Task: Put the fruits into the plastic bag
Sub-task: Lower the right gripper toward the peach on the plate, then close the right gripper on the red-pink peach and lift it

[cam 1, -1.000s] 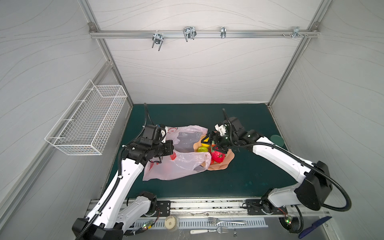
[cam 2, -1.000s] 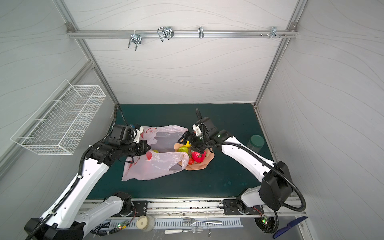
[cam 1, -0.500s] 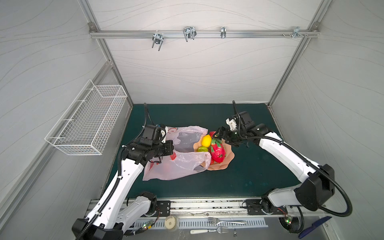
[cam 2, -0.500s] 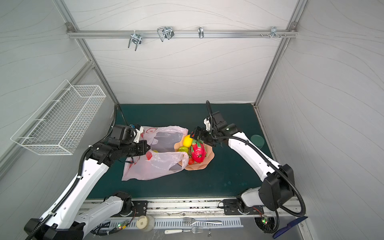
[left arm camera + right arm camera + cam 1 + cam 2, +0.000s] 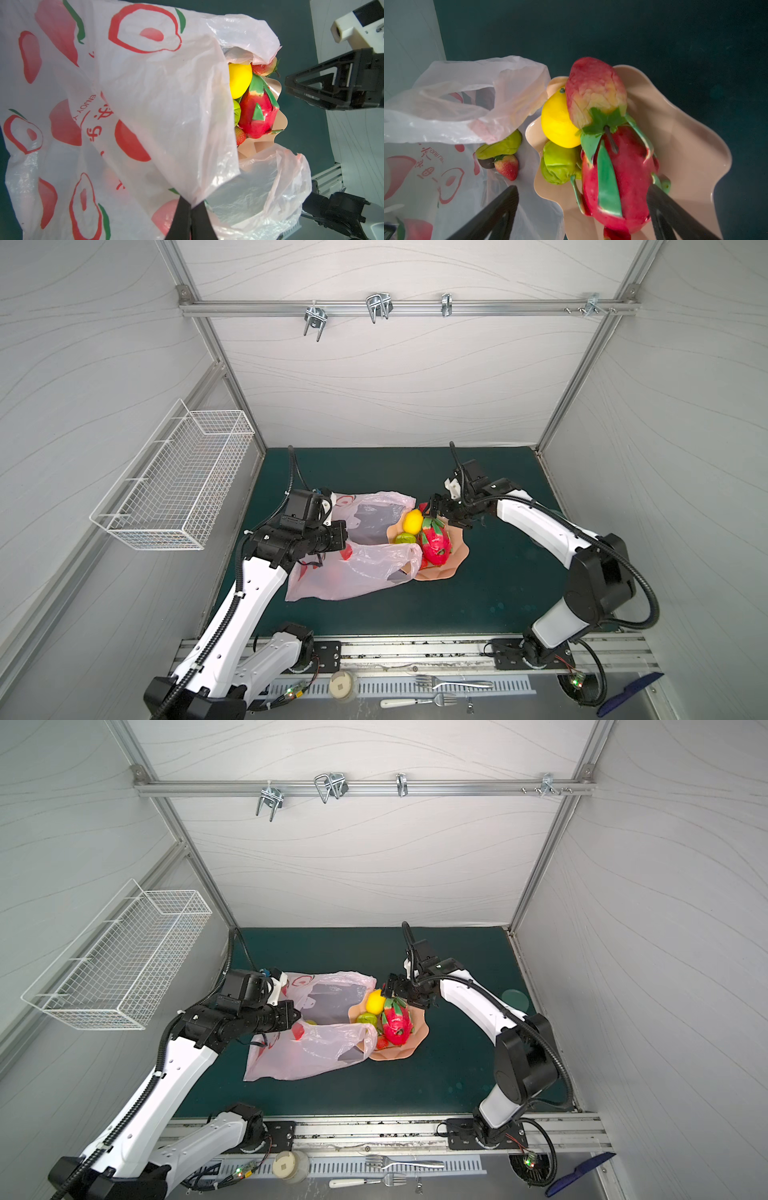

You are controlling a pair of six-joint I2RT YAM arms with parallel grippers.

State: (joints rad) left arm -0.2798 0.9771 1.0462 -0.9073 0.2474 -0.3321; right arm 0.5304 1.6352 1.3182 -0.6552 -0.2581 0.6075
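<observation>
The left arm climbs from its base at the front rail, its white forearm slanting up and back, wrist turned so the left gripper [image 5: 344, 538] lies level and points right. Its jaws are clamped together on a fold of the plastic bag [image 5: 361, 568] at the mouth's edge, seen pinched in the left wrist view [image 5: 191, 204]. The bag lies on the green mat [image 5: 478, 585] with its mouth facing right, one handle draped over the rim of the peach bowl [image 5: 455, 556]. Inside the bag rest a green pear [image 5: 502, 145], a small strawberry [image 5: 507, 166] and a dark purple fruit [image 5: 486, 163]. In the bowl sit the lemon [image 5: 412, 520], a green apple [image 5: 405, 538] and the dragon fruit [image 5: 435, 543], with a large blotchy strawberry [image 5: 593, 91] on top. The right arm arches over from the right, elbow high, and the right gripper [image 5: 446, 514] hovers above the bowl's far edge, jaws spread wide and empty.
</observation>
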